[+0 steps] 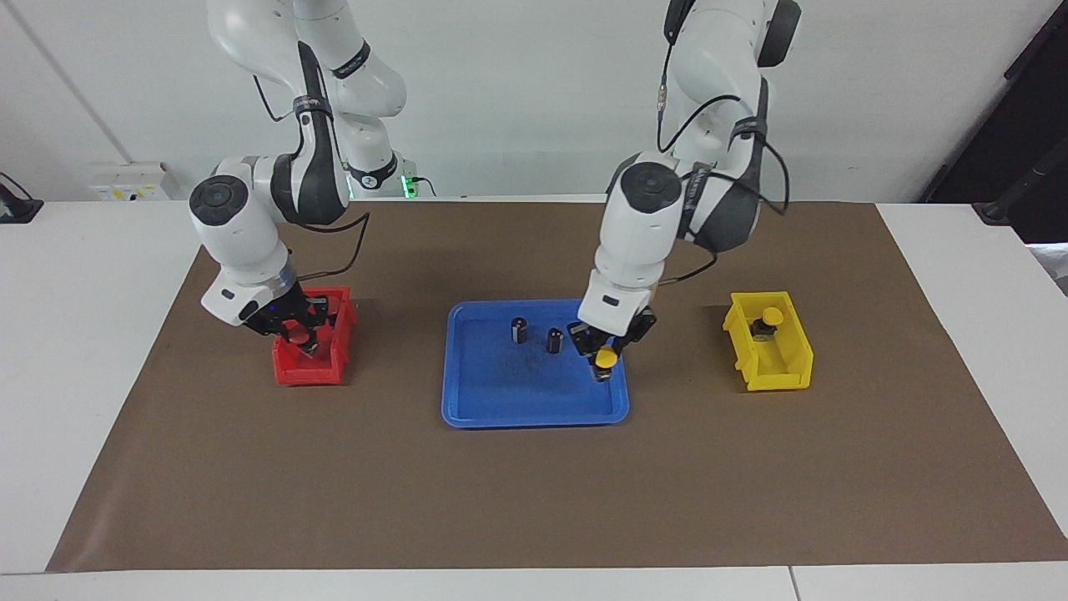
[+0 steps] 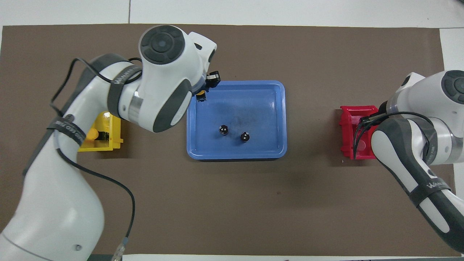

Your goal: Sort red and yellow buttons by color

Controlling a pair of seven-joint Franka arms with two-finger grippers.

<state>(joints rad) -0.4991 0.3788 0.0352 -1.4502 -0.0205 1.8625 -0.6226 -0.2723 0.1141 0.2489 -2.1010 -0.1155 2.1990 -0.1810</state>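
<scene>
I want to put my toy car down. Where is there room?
Bare brown mat lies between the blue tray and the table's edge away from the robots. Smaller gaps separate the tray from the red bin and the yellow bin.

Overhead: left arm (image 2: 159, 79) covers most of yellow bin (image 2: 108, 134) and held yellow button (image 2: 200, 96); right arm (image 2: 409, 145) hides part of red bin (image 2: 349, 119).

My white table (image 1: 75, 351) carries a brown mat (image 1: 534, 501). On the mat: blue tray (image 1: 484, 401) mid-table, red bin (image 1: 307, 367) toward the right arm's end, yellow bin (image 1: 780, 376) toward the left arm's end.
</scene>
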